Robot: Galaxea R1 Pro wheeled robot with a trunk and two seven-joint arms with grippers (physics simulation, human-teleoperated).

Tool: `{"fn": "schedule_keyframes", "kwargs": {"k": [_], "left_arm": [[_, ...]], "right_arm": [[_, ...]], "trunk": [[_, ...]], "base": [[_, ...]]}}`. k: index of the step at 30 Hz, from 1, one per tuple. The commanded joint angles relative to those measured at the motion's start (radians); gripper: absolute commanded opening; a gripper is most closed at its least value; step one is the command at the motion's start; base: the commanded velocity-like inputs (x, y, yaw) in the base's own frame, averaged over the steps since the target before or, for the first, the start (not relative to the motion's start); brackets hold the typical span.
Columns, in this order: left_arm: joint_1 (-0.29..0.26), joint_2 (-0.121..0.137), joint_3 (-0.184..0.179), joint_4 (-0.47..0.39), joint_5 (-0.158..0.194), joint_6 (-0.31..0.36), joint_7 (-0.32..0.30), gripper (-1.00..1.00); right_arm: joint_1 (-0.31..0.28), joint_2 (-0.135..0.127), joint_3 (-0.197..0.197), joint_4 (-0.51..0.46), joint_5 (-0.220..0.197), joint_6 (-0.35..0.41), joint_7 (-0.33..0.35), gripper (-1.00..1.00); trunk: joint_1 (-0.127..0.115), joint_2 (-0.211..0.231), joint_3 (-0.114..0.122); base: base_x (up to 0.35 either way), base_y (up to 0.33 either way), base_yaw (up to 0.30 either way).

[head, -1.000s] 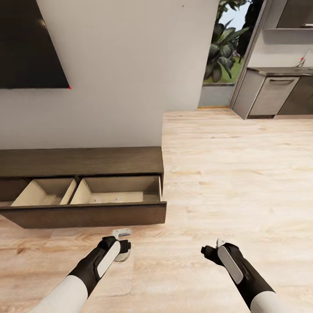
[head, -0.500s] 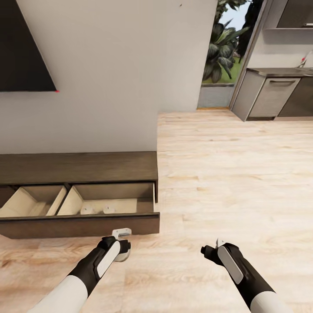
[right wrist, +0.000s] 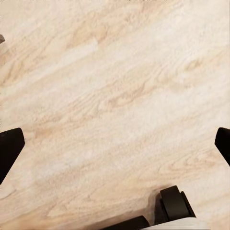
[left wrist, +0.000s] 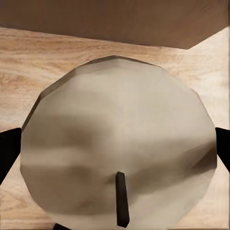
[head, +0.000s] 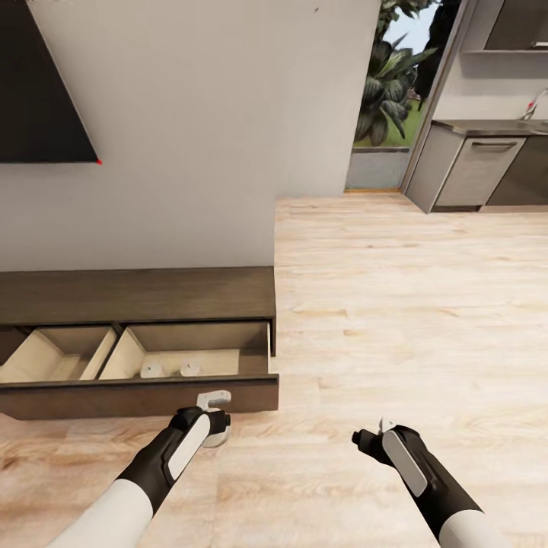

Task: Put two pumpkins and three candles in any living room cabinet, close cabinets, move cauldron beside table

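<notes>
The left gripper (head: 213, 415) was closed on a cream candle (left wrist: 117, 143), wick end facing the wrist camera, long axis along the fingers. It hung just in front of the cabinet's (head: 137, 293) open drawer (head: 152, 396), which lay ahead of the jaws; two candles (head: 169, 370) already sat inside. The right gripper (head: 373, 434), farther from the drawer, hung spread and empty over the plank floor (head: 396, 304).

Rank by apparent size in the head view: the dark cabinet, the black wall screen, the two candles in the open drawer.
1. cabinet
2. wall screen, cut off by the frame
3. The two candles look alike; no ranking between them.
</notes>
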Motion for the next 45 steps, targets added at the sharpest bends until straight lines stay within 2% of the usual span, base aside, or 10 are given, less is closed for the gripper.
{"fn": "schedule_keyframes", "kwargs": {"k": [1,24,33,45], "left_arm": [[-0.001,0.001,-0.003,-0.004,0.01,0.014,0.01,-1.0],[-0.001,0.002,0.001,-0.004,0.014,0.032,0.01,-1.0],[-0.001,0.006,0.003,-0.006,0.014,0.047,0.009,-1.0],[-0.001,0.009,0.002,-0.006,0.013,0.048,0.01,-1.0]], "right_arm": [[-0.001,0.0,0.004,-0.002,-0.011,0.001,-0.01,1.0],[-0.001,0.002,0.013,-0.002,-0.012,0.002,-0.01,1.0],[0.0,0.002,0.014,-0.002,-0.012,0.002,-0.011,1.0],[-0.001,0.002,0.014,-0.002,-0.012,0.002,-0.011,1.0]], "trunk": [[-0.004,0.007,0.002],[-0.092,0.168,0.074],[-0.092,0.168,0.074],[-0.092,0.168,0.074]], "base": [[0.0,0.0,0.0],[0.0,0.0,0.0],[0.021,0.0,0.0],[0.293,0.0,0.0]]}}
